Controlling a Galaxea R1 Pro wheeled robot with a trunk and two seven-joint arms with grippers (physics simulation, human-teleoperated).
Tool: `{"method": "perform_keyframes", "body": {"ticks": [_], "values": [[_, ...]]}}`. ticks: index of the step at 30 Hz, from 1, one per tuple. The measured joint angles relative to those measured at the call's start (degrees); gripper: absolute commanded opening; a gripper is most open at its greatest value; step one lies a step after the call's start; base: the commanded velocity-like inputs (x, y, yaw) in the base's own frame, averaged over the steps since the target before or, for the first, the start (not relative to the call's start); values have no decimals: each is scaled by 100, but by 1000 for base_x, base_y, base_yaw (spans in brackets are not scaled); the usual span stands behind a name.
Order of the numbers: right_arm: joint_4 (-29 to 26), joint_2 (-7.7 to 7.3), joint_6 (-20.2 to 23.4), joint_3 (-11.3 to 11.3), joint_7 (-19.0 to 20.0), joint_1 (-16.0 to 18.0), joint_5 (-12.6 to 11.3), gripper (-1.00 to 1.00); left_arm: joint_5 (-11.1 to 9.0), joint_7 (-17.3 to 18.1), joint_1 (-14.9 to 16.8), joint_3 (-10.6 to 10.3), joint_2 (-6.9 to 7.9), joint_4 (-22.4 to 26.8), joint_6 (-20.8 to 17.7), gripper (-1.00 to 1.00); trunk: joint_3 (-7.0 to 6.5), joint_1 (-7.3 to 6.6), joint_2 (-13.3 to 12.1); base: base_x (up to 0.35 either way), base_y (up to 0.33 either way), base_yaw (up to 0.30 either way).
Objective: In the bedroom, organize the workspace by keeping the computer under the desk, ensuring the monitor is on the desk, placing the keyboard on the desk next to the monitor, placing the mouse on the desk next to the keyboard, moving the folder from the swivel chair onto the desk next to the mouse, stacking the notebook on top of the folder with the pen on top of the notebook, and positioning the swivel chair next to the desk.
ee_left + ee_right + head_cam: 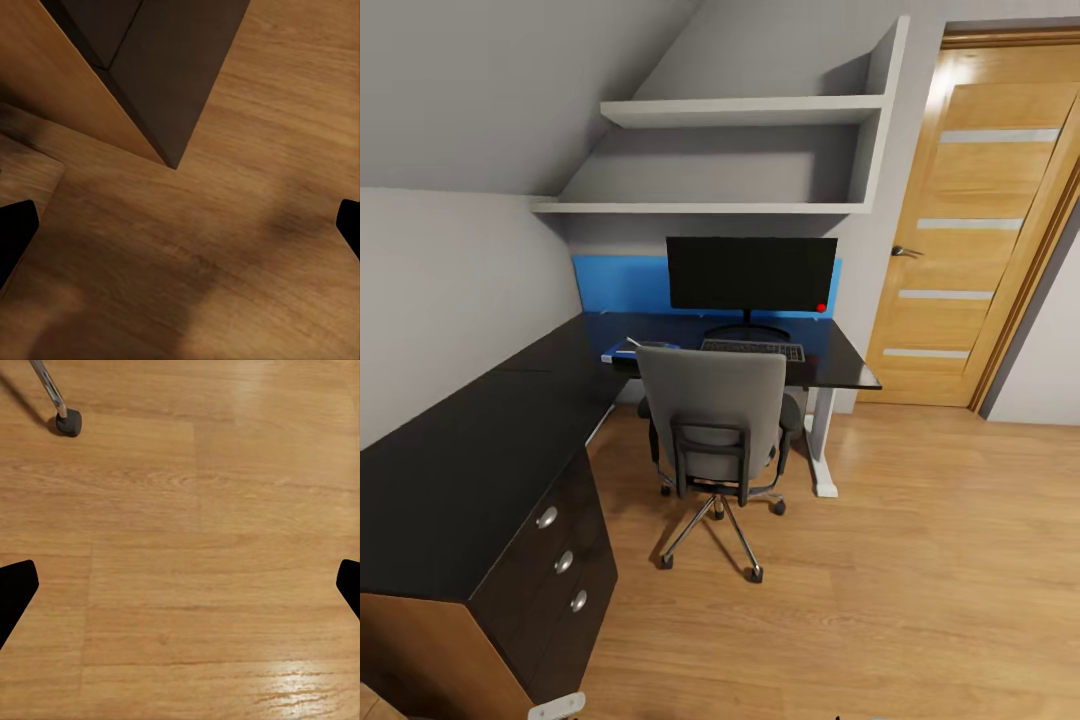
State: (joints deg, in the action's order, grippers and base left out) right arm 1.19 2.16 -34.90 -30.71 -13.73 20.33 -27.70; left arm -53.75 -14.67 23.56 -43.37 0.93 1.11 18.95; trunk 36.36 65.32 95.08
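Swivel chair (715, 420) stands before the desk (480, 450), facing the monitor (751, 272) and keyboard (753, 349); folder (622, 350) lies left of the keyboard. Likely light and castered: I would grip its stiff backrest. My fingers (19, 589) are apart, empty, on both grippers.

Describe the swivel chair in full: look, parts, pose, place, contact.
The swivel chair is grey, fabric-looking, with a tall rectangular back, dark armrests and a chrome star base on black casters. It stands upright on the wooden floor, its back toward the camera, facing the desk and pushed close to its edge in front of the monitor. Its seat is hidden.
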Motion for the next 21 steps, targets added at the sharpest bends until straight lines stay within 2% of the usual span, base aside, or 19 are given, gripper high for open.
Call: {"method": "perform_keyframes", "body": {"ticks": [21], "values": [[0,0,0,0,0,0,0,100,12,10,0,-9,-26,6,12,100,0,0,0,0,0,0]]}}
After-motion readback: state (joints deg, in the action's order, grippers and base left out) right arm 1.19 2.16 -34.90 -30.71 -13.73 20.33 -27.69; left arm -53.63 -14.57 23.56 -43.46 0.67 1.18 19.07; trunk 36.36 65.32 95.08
